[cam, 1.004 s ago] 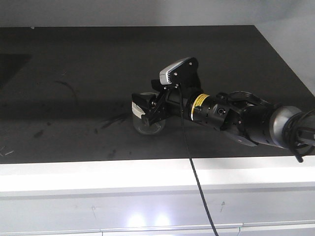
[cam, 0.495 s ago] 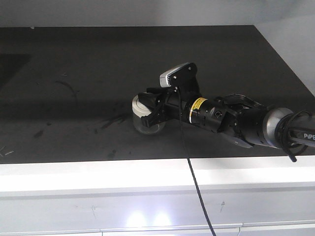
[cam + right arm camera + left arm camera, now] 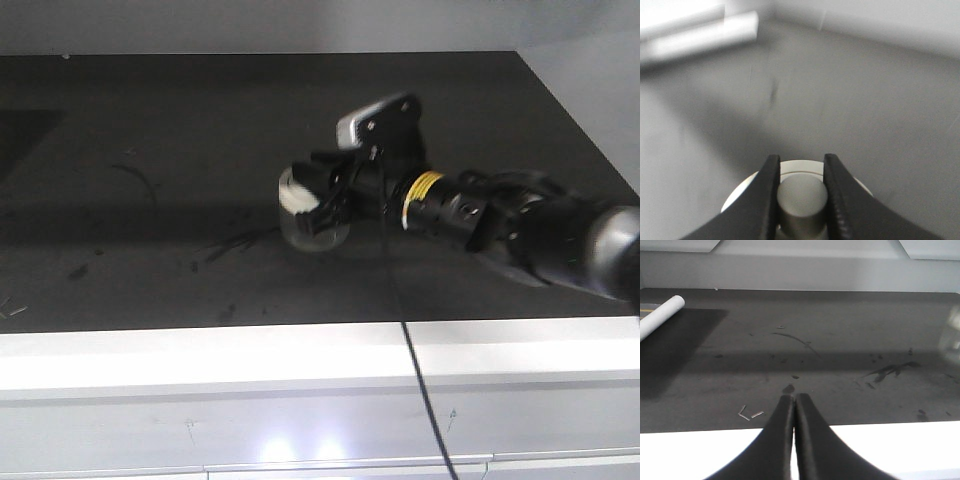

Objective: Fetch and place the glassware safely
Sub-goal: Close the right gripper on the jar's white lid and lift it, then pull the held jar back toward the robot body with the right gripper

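The glassware (image 3: 300, 226), a small clear jar with a cream-white lid, hangs tilted at the end of my right arm over the dark tabletop (image 3: 150, 150). My right gripper (image 3: 322, 203) is shut on the lid's central knob (image 3: 802, 196), one finger on each side of it, and the white lid rim (image 3: 746, 191) shows beneath the fingers. The front view is blurred by motion, so I cannot tell whether the jar's base touches the table. My left gripper (image 3: 794, 398) is shut with nothing in it, low above the table's front edge.
A white cylinder (image 3: 660, 315) lies at the far left of the table. Small metal bits (image 3: 750, 414) lie close to the left fingertips. A black cable (image 3: 410, 350) hangs from the right wrist over the white front ledge (image 3: 200, 365).
My right arm has carried the jar up and slightly right in the front view, and the picture is now motion-blurred.
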`<state>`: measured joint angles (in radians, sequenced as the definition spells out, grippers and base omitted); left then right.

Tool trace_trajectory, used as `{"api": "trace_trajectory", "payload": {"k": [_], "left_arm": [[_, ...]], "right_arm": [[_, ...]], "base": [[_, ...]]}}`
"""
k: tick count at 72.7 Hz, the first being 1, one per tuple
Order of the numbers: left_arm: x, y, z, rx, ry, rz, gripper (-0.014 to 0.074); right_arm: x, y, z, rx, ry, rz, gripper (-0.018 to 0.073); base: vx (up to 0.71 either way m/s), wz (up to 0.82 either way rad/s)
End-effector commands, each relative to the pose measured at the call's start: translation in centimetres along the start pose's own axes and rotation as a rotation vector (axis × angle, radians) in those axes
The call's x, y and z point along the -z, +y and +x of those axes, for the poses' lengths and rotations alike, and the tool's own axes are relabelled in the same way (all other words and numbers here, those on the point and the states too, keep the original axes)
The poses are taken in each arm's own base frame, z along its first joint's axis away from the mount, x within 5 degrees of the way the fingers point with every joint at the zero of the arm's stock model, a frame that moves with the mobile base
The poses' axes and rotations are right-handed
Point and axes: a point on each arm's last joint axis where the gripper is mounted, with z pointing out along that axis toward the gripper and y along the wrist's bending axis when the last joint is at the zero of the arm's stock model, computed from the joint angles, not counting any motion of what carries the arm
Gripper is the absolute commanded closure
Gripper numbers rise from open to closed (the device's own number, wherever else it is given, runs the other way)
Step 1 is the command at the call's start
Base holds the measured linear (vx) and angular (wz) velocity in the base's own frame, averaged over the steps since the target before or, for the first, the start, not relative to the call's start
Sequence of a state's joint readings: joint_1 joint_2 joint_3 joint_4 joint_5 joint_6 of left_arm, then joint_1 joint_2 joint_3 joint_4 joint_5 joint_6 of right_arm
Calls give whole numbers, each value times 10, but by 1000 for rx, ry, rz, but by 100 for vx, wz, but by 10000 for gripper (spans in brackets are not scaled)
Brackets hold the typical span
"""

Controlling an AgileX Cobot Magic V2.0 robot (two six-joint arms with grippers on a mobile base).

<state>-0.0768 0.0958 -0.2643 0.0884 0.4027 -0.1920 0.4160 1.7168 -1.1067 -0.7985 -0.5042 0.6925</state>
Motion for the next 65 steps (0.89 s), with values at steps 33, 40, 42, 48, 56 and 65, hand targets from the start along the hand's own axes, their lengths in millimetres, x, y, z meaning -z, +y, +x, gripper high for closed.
{"api": "trace_trajectory", "payload": {"k": [33, 40, 42, 48, 56, 65], "left_arm": [[2, -3, -14, 5, -84, 25, 603], [2, -3, -14, 5, -84, 25, 603], [2, -3, -14, 5, -84, 25, 603], [2, -3, -14, 5, -84, 25, 603], [2, -3, -14, 5, -84, 25, 603], [2, -3, -14, 5, -84, 25, 603]], "right_arm": [[158, 56, -40, 30, -187, 11, 560], [181, 65, -22, -11, -182, 3, 560], [187, 68, -17, -24, -181, -3, 560], [201, 78, -2, -31, -173, -47, 560], [213, 91, 14, -13, -145, -128, 560], [215, 96, 24, -49, -83, -178, 560]], "base": [[0, 0], [0, 0], [0, 0], [0, 0], [0, 0], [0, 0]]}}
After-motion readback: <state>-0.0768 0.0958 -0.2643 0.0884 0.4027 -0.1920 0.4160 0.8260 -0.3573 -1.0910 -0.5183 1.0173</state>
